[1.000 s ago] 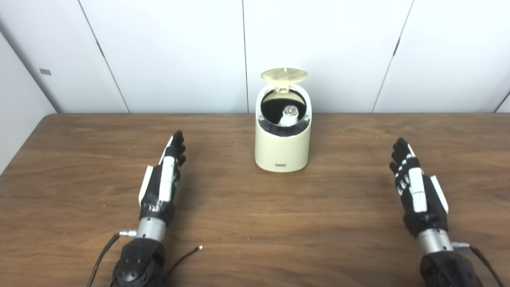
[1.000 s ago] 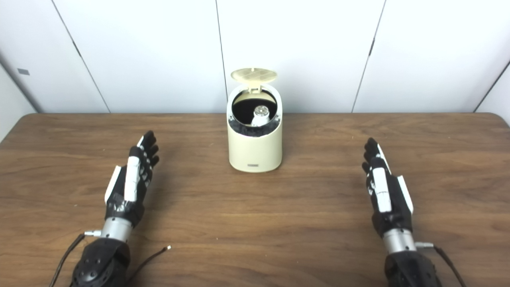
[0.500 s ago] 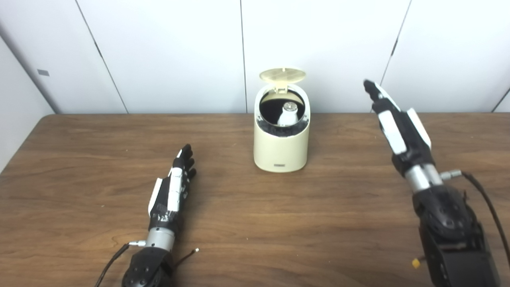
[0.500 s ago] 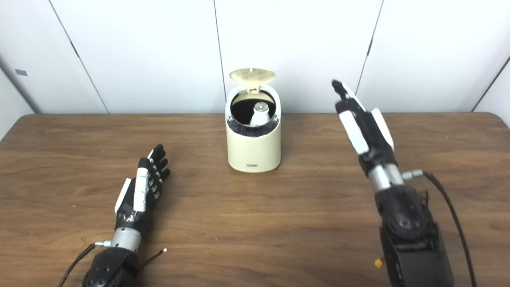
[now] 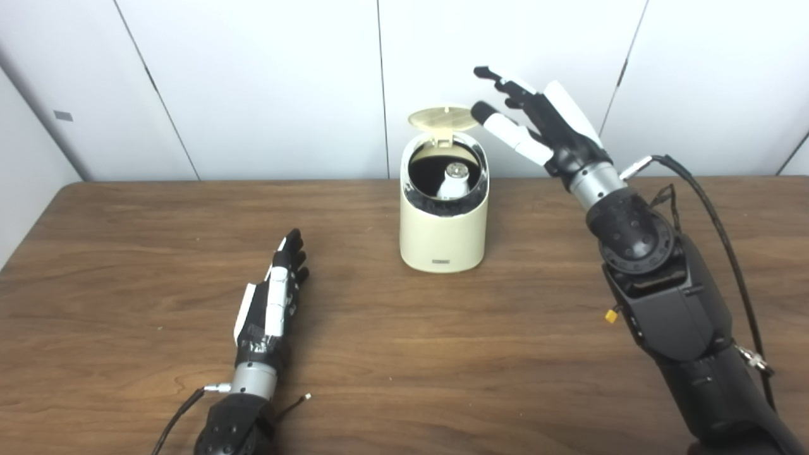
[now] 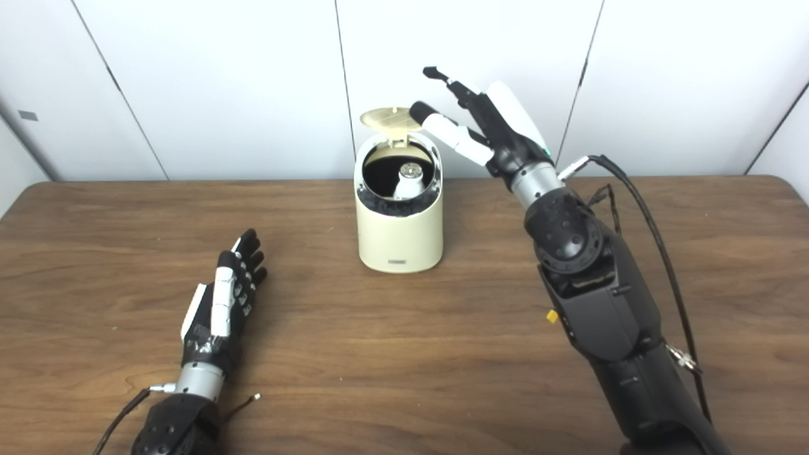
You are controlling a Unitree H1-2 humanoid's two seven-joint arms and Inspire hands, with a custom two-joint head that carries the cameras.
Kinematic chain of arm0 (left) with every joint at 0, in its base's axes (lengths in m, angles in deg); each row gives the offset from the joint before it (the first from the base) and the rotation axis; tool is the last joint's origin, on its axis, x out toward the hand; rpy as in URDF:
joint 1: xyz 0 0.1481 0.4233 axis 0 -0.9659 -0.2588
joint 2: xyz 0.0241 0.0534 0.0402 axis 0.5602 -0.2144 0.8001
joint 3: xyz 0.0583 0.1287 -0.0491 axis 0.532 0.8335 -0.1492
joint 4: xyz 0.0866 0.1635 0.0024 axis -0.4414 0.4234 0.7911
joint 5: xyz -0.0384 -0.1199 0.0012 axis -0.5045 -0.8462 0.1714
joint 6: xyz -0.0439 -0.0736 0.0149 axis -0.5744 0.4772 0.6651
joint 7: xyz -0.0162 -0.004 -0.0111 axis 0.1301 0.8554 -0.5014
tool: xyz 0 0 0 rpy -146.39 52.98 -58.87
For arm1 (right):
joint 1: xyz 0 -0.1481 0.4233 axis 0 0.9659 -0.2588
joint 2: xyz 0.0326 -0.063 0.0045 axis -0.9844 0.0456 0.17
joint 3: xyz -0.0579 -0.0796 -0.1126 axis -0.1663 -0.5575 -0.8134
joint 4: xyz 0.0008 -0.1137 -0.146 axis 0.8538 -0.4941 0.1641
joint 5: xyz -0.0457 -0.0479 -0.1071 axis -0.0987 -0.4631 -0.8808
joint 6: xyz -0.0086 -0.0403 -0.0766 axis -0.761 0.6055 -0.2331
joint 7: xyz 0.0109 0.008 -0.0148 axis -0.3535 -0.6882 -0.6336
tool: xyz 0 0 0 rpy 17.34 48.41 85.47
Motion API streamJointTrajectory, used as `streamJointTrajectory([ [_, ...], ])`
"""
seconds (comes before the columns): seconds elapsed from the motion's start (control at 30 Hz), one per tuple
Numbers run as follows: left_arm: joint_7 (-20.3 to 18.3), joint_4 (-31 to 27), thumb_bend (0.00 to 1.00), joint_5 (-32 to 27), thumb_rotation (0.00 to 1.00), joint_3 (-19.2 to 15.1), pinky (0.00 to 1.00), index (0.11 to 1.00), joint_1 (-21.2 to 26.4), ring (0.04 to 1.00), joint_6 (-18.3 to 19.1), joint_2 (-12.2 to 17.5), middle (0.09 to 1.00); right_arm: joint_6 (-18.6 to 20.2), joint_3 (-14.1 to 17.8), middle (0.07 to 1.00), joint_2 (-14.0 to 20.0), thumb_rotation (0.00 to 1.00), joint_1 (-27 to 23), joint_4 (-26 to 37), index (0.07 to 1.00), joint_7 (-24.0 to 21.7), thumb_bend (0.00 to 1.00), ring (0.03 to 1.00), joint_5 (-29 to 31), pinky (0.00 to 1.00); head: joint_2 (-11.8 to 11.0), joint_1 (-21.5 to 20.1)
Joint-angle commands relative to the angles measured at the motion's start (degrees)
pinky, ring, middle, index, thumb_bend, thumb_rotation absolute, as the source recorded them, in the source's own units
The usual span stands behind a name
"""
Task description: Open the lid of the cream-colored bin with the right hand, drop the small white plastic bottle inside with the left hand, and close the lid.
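Wooden table (image 5: 404, 354), lid-up bin (image 5: 444, 234) with unreadable label, right robot hand (image 5: 537, 123) spread beside lid (image 5: 440, 117).

Matt wood-grain table (image 5: 442, 354), smooth cream bin (image 5: 442, 234), seemingly plastic, glossy rim

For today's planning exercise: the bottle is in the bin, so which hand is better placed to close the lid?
Right hand: raised beside the upright lid; the left hand lies low over the table.

The cream-colored bin (image 5: 443, 230) is standing upright near the counter's far edge, its round lid (image 5: 440, 117) hinged up and open at the back. The small white plastic bottle (image 5: 452, 181) is sitting inside, cap upward.
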Motion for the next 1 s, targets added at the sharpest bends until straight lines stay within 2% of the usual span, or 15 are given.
streamJointTrajectory([
  [0.0, 0.2, 0.3, 0.68, -0.4, 1.00, -0.1, 1.00, 1.000, 0.3, 1.000, -0.3, -0.2, 1.000, -0.8, -0.5, 0.983, -0.9, 1.00, -5.4, -0.7, 0.906, 0.5, 0.58, 0.989, -1.8, 0.94, 0.1, -0.1],
  [0.2, 0.6, 0.7, 0.68, -0.3, 1.00, -0.4, 1.00, 1.000, 0.4, 1.000, -1.0, -0.7, 1.000, -0.5, -1.9, 1.000, -2.0, 1.00, -7.3, -2.6, 0.907, -0.1, 0.59, 1.000, -4.3, 0.95, 0.2, 0.1],
  [0.47, 0.0, 1.6, 0.68, -1.3, 1.00, -0.5, 0.99, 1.000, 0.5, 1.000, -2.2, -1.0, 1.000, -0.3, -1.8, 1.000, -2.0, 1.00, -6.2, -1.5, 0.812, -0.8, 0.61, 1.000, -5.9, 0.96, 0.2, 0.3],
  [0.7, 0.6, 1.3, 0.69, -1.0, 1.00, -0.5, 1.00, 1.000, 0.6, 1.000, -1.8, -1.1, 1.000, -0.7, -1.5, 1.000, -1.8, 1.00, -5.0, -0.9, 0.676, -1.2, 0.59, 1.000, -5.9, 1.00, 0.3, 0.1],
  [0.97, 1.0, 1.3, 0.68, -0.9, 1.00, -0.5, 0.99, 1.000, 0.7, 1.000, -2.6, -1.5, 1.000, -0.4, -0.6, 1.000, -1.5, 1.00, -3.7, 0.1, 0.680, -1.9, 0.62, 1.000, -5.5, 1.00, 0.3, 0.3],
])
